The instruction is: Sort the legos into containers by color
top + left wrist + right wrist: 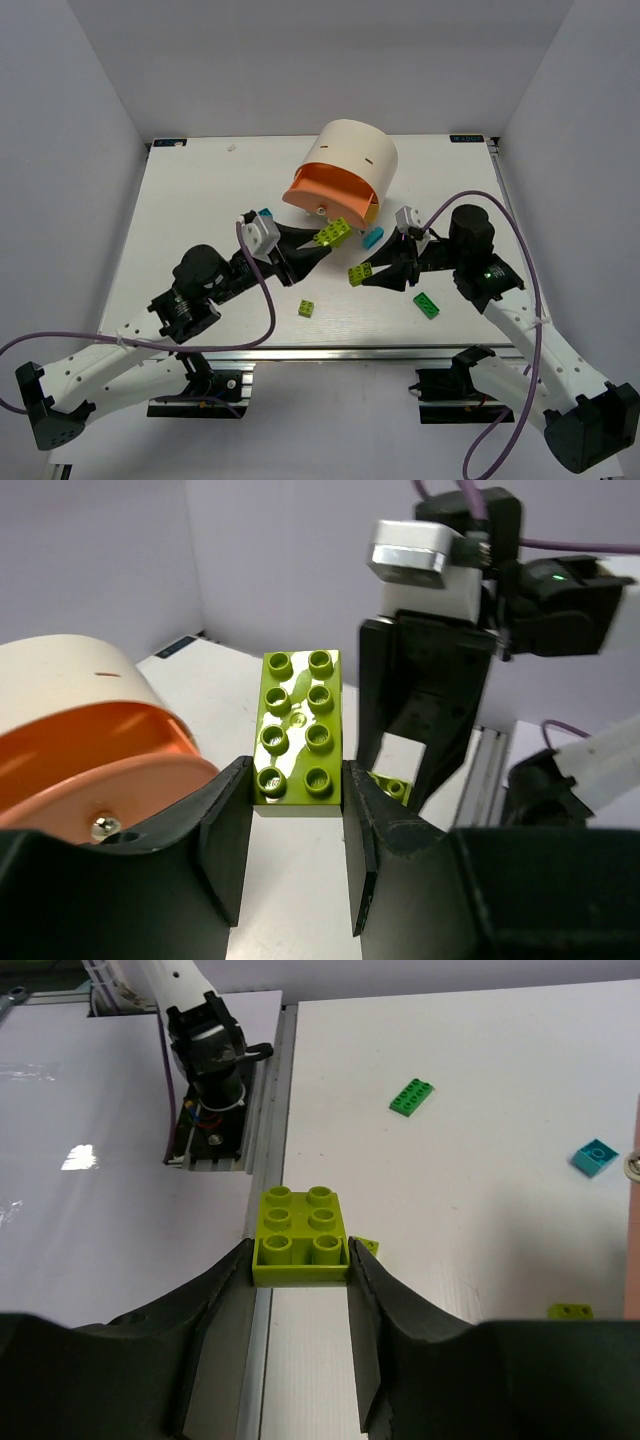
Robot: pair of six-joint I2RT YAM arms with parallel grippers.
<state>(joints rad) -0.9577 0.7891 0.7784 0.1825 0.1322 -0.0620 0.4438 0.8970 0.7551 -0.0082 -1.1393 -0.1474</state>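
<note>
Legos (333,234) in lime fill both my claws. My left gripper (296,780) clamps a long lime brick (298,725) by its sides, studs toward the camera, just in front of the orange drawer (325,192) of the cream drum (352,155). My right gripper (300,1265) pinches a two-by-three lime brick (300,1232) above the white table (200,200). On the table lie a dark green brick (427,305), a teal brick (373,237) near the drum, and a small lime brick (305,308), well apart.
</note>
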